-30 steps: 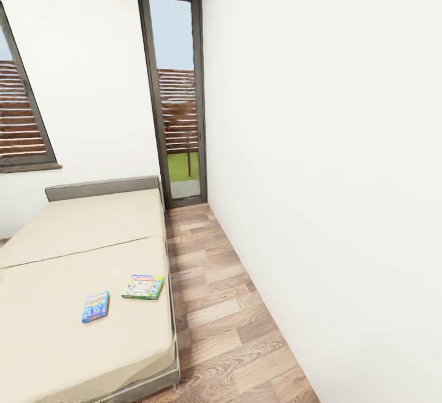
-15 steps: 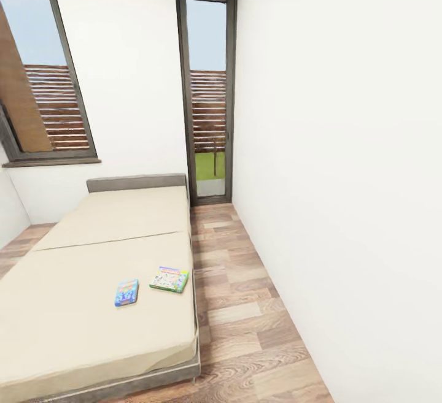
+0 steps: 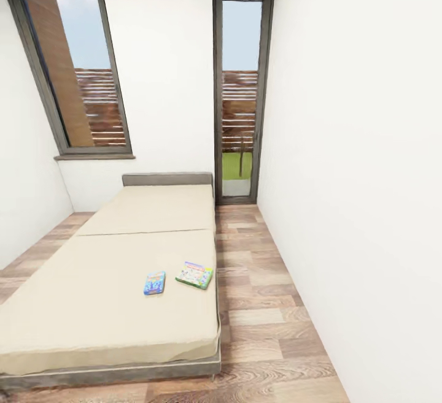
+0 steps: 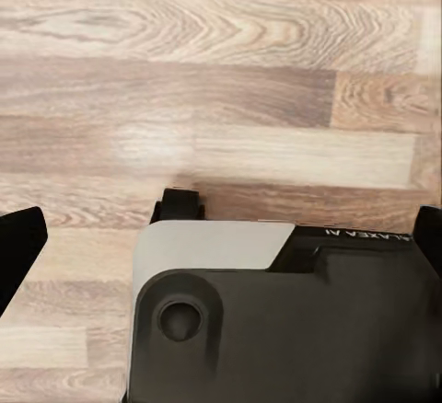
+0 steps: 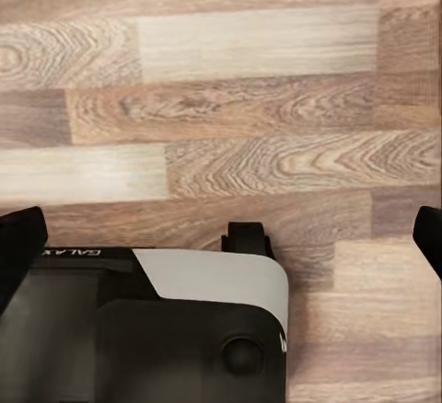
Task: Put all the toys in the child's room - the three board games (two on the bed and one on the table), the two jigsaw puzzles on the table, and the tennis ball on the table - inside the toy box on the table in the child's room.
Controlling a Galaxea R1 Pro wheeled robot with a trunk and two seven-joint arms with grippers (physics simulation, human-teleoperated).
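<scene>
Head view, room: a narrow room with white walls, a wood floor (image 3: 258, 280), a slanted window (image 3: 77, 75) on the far wall and a tall glass door (image 3: 239, 93) beside it.
Head view, bed: a low beige bed (image 3: 92, 280) fills the left side, its grey headboard (image 3: 167, 178) against the far wall under the window.
Head view, board games: two lie flat on the bed near its right edge, toward the foot. The blue board game (image 3: 155, 283) sits just left of the green board game (image 3: 194, 275); they are close but apart.
Left wrist view, floor: wood planks run across the picture above the robot's dark base (image 4: 276, 320), which has a pale grey panel.
Left wrist view, gripper: the left gripper (image 4: 221, 242) shows as two black fingertips (image 4: 18, 242) at opposite edges of the picture, spread wide with nothing between them.
Right wrist view, floor: the same wood planks, with the dark base (image 5: 138, 329) below.
Right wrist view, gripper: the right gripper (image 5: 221, 242) also has its black fingertips (image 5: 18, 242) at opposite edges, spread wide and holding nothing.
</scene>
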